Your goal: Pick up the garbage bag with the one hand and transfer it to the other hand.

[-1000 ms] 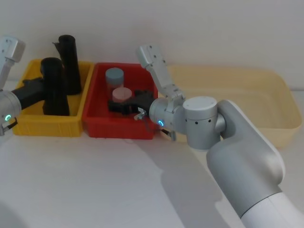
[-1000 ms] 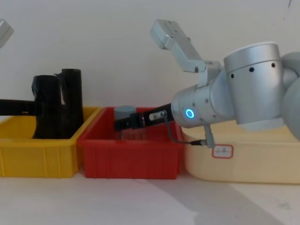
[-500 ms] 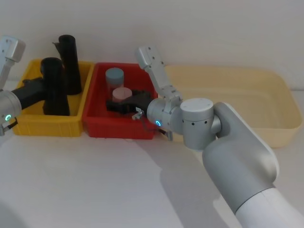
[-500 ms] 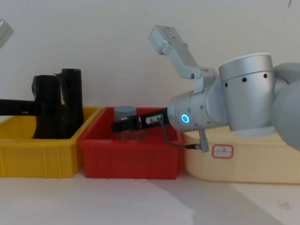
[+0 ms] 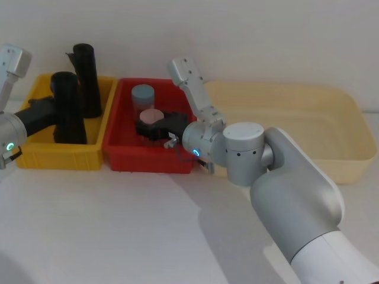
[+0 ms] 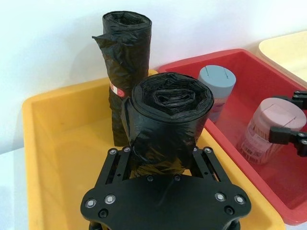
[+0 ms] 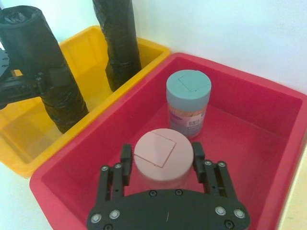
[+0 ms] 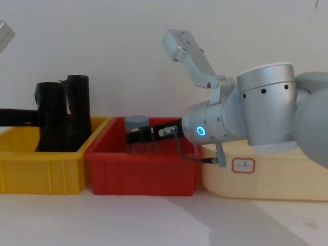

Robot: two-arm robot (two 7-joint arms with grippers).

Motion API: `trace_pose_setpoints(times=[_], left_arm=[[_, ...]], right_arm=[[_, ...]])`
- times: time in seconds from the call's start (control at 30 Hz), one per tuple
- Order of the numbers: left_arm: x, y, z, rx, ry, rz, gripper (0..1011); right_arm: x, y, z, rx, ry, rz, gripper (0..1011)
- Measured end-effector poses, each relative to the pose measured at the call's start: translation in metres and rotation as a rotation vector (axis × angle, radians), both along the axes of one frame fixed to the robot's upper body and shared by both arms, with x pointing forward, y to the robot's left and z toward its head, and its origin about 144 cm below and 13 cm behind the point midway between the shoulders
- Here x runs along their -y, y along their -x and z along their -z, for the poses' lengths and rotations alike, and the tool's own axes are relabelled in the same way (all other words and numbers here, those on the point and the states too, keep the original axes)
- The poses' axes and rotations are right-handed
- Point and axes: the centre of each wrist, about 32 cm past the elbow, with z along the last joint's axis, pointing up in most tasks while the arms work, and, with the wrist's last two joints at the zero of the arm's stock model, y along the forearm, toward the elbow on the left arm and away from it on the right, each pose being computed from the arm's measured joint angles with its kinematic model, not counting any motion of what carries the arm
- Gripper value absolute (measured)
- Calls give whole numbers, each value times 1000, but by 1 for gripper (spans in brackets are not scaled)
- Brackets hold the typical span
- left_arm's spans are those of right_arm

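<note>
The garbage bag (image 5: 71, 127) is found standing upright in the yellow bin (image 5: 59, 157), just beside a slimmer black roll (image 5: 87, 77) that is set toward the rear wall of the same bin. The left gripper (image 6: 160, 162) is extended into this bin from the robot's left, and its jaws are closed against both sides of the garbage bag at mid-height. Whether the roll's base is clear of the bin floor cannot be determined. The right gripper (image 7: 162, 160) is positioned in the adjoining red bin (image 5: 148, 161), well apart from the garbage bag; its jaws are spread, with a pink-lidded jar (image 5: 153, 116) seen between them. A blue-lidded jar (image 5: 143, 93) is noted behind the pink one, near it. A cream tub (image 5: 278, 90) is located to the right of the red bin.
</note>
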Motion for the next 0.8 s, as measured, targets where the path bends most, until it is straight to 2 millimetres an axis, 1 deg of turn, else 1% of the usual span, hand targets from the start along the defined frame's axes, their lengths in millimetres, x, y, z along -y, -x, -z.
trace_pose_setpoints(times=[0.03,0.07,0.17,0.57,0.8], left_arm=[[0,0,0,0,0,0,465],[0,0,0,0,0,0,465],[0,0,0,0,0,0,465],[0,0,0,0,0,0,465],[0,0,0,0,0,0,465]], right_arm=[[0,0,0,0,0,0,753],[0,0,0,0,0,0,697],[0,-1,0,2,0,0,651],[0,-1,1,6,-1,0,651],[4,8,-4,40,-6,8,651]])
